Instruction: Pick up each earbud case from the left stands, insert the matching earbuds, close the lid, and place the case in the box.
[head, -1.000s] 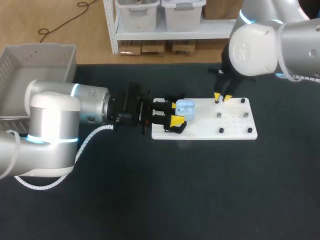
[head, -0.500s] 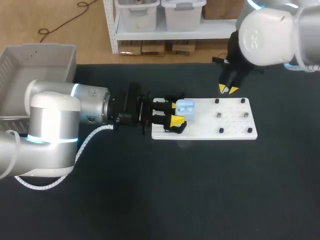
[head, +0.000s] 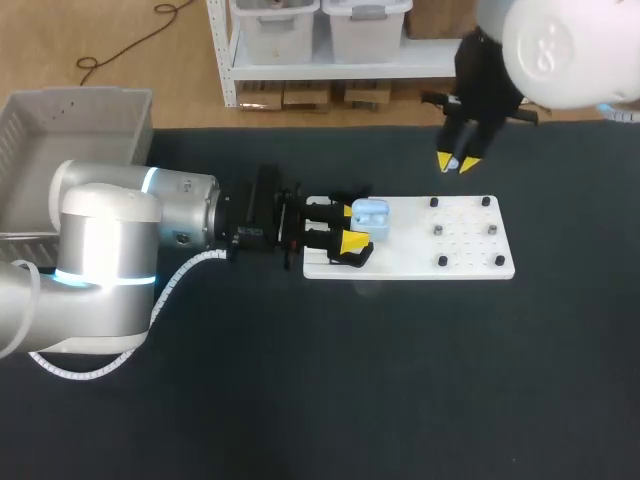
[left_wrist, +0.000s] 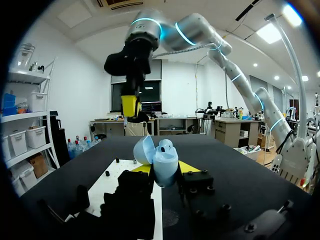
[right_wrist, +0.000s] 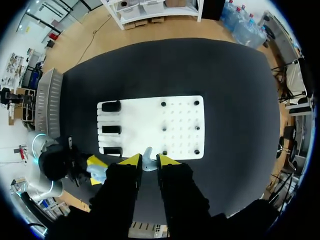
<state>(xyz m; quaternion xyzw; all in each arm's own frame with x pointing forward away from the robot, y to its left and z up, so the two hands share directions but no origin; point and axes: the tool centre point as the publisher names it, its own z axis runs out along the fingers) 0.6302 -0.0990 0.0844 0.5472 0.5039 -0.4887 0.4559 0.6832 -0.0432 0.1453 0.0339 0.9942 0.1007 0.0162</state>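
Change: right gripper (head: 458, 163) lifted off board (head: 465, 248), now above its far edge; left gripper (head: 352, 228) unmoved.
Right hold: pinched on pale earbud (right_wrist: 148, 161), visible in head and right wrist views.
Left hold: clamped on blue case (head: 370, 213) over board's left end.
Case top: lid (left_wrist: 144, 150) swung open, plain only in left wrist view.

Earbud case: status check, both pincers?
Left pincer shut on earbud case, lid open. Right pincer shut on earbud, above white board. No obstruction seen between them.
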